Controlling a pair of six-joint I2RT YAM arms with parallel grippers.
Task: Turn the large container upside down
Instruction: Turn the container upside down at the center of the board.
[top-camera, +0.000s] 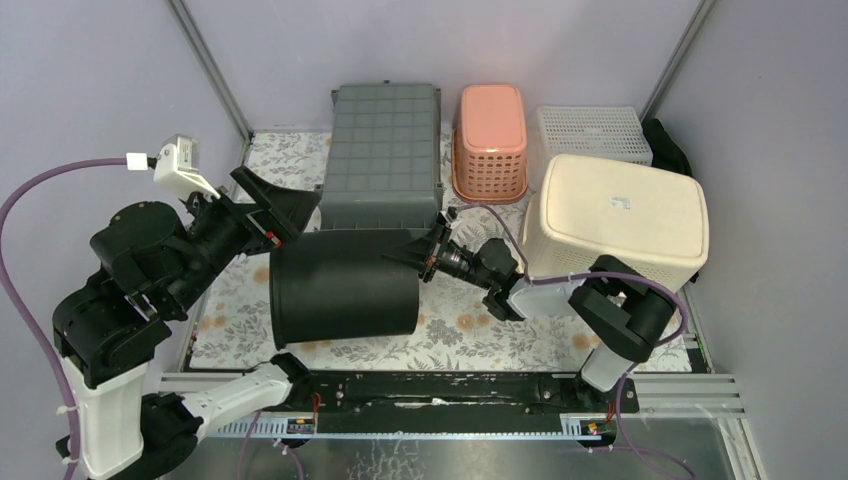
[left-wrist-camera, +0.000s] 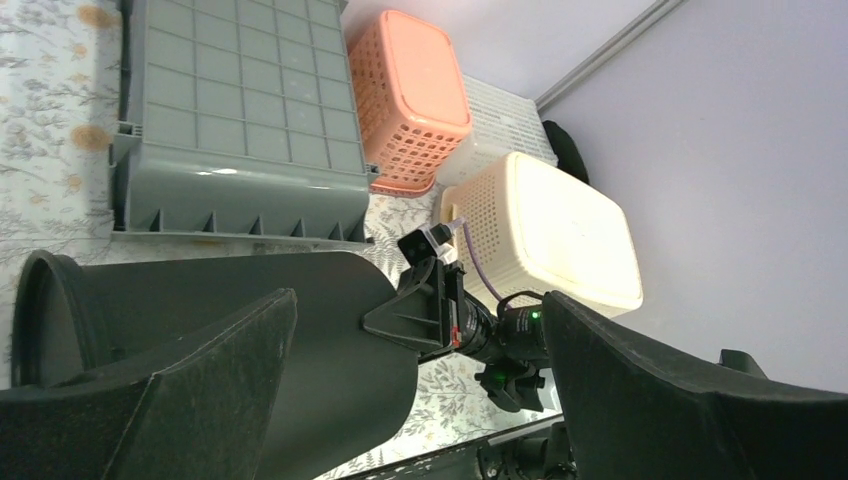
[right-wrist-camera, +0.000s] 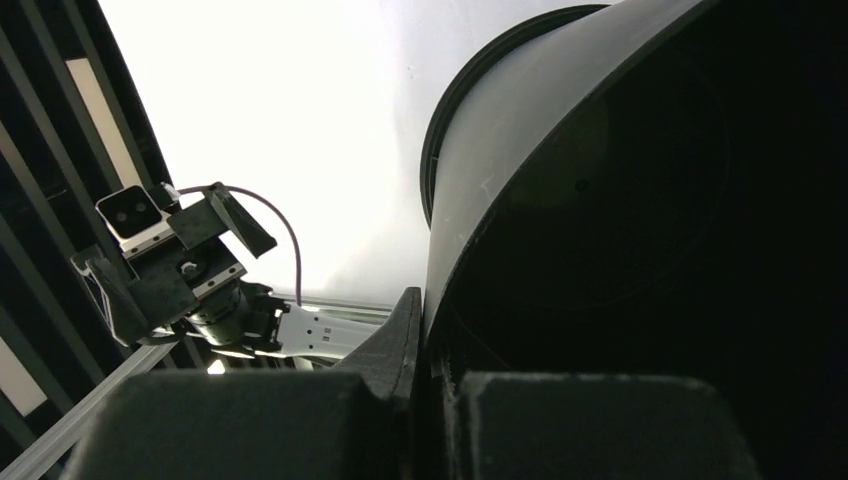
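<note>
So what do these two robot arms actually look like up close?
Both the left arm and right arm are chunky black joints linked by white segments. A purple cable runs to each wrist, where a small white camera sits. The fingers are black, broad wedges.

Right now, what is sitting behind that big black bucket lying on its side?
An upturned grey crate stands right behind the black bucket, with an orange basket beside it. A strip of mat shows between the bucket and the crate, so they don't touch.
</note>
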